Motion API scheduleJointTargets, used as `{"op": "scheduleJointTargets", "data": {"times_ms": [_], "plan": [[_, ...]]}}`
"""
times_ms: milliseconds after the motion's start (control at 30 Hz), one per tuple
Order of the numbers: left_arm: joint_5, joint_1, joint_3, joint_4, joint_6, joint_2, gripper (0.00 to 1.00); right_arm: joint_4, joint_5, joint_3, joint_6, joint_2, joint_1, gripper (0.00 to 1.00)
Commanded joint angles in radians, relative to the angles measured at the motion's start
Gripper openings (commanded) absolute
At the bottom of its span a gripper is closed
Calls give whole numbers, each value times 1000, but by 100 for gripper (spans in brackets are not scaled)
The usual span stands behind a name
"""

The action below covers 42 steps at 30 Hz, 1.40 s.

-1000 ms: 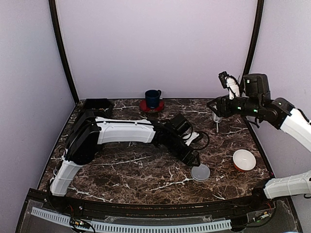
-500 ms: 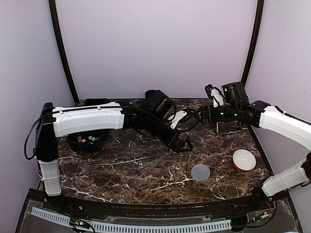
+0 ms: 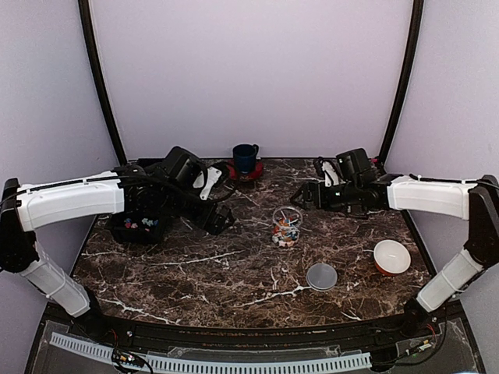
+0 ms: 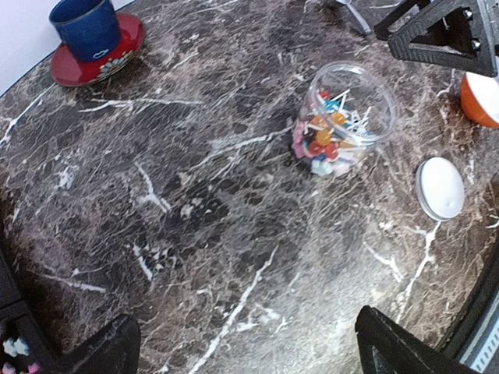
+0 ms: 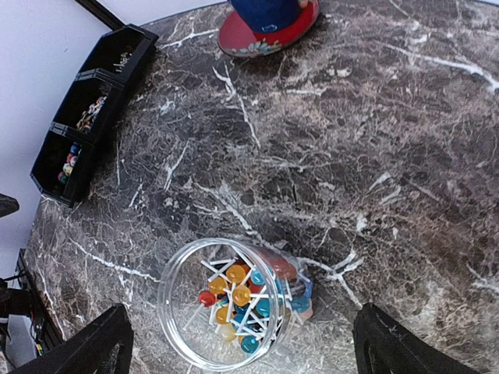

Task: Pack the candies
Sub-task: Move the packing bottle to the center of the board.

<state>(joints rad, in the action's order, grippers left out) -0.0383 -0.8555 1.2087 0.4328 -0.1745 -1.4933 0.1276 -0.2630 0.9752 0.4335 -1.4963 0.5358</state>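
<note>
A clear jar (image 3: 287, 226) stands open in the middle of the marble table and holds coloured round candies (image 5: 238, 296) on pale sticks. It also shows in the left wrist view (image 4: 347, 117). More tiny multicoloured candies (image 3: 140, 224) lie in a black tray (image 3: 125, 234) at the left. My left gripper (image 3: 220, 222) is open and empty, hanging left of the jar; its fingertips (image 4: 398, 351) frame bare table. My right gripper (image 3: 302, 196) is open and empty, just behind and above the jar. In the right wrist view the gripper (image 5: 249, 351) has the jar (image 5: 179, 312) between its spread fingers, untouched.
A round white lid (image 3: 321, 276) lies in front of the jar to its right. A white and orange bowl (image 3: 391, 255) sits at the right. A blue cup on a red saucer (image 3: 245, 160) stands at the back. Black compartment bins (image 5: 86, 109) line the left edge.
My left arm has swung back from the middle to the left, so the jar now shows. My right gripper has come left and down, close to the jar.
</note>
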Motion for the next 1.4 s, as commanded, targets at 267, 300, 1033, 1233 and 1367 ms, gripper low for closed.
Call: {"op": "scheduleJointTargets", "data": {"times_ms": [267, 300, 1033, 1233, 1367], "plan": [[-81, 110, -137, -87, -10, 110, 99, -159, -165, -11, 74, -160, 36, 98], [-78, 115, -136, -78, -10, 113, 99, -157, -166, -4, 71, -170, 44, 97], [45, 179, -317, -263, 11, 240, 99, 80, -29, 70, -275, -110, 164, 97], [89, 198, -320, -282, 0, 248, 99, 173, 128, -47, -403, 88, 177, 97], [96, 207, -328, -293, -3, 260, 99, 208, 199, -123, -380, 188, 187, 98]]}}
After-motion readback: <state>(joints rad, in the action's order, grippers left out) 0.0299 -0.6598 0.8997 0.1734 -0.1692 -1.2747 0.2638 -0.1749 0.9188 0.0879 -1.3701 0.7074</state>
